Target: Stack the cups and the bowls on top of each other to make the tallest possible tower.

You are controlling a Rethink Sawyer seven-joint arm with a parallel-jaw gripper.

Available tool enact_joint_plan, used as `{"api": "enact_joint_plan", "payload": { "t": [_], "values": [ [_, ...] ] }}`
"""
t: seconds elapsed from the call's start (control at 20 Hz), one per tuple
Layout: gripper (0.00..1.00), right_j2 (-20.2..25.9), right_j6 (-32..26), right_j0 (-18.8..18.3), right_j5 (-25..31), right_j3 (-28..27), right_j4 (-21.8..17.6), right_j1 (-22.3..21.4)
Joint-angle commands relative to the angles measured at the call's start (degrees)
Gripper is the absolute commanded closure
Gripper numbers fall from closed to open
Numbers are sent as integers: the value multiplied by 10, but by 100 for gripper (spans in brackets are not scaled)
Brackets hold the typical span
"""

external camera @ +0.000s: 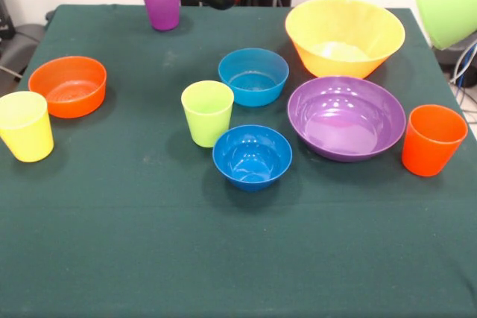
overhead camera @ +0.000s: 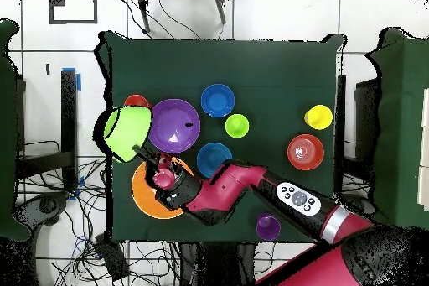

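No tower yet: every cup & bowl on the green-cloth table [external camera: 134, 258] stands alone, none nested, bar one bowl aloft.

Nearest the front camera, the dark blue bowl [external camera: 252, 156] sits just beside the lime green cup [external camera: 207, 112], w/ the orange cup [external camera: 432, 139] at the right edge and the yellow cup [external camera: 26, 126] at the left. Behind them: purple bowl [external camera: 346, 117], light blue bowl [external camera: 253, 76], small orange bowl [external camera: 68, 86]. Farther back, the large yellow-orange bowl [external camera: 344, 36] and purple cup [external camera: 162, 3].

The lime green bowl [overhead camera: 127, 132] hangs tilted in the air off the table's side, apparently carried by the gripper [overhead camera: 149, 154]; its grasp is clenched. The red arm [overhead camera: 235, 184] reaches over the yellow-orange bowl.

Judged: stacking barely begun, all ten pieces left. Cables [overhead camera: 92, 241] litter the floor; nothing blocks the table.
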Motion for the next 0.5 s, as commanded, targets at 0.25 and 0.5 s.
{"api": "enact_joint_plan", "payload": {
  "t": [0.25, 0.5],
  "values": [
    [100, -44, 141, 18, 1, -72, -36, -2],
    [100, -59, 117, 33, -11, -94, -30, 36]
  ]
}}
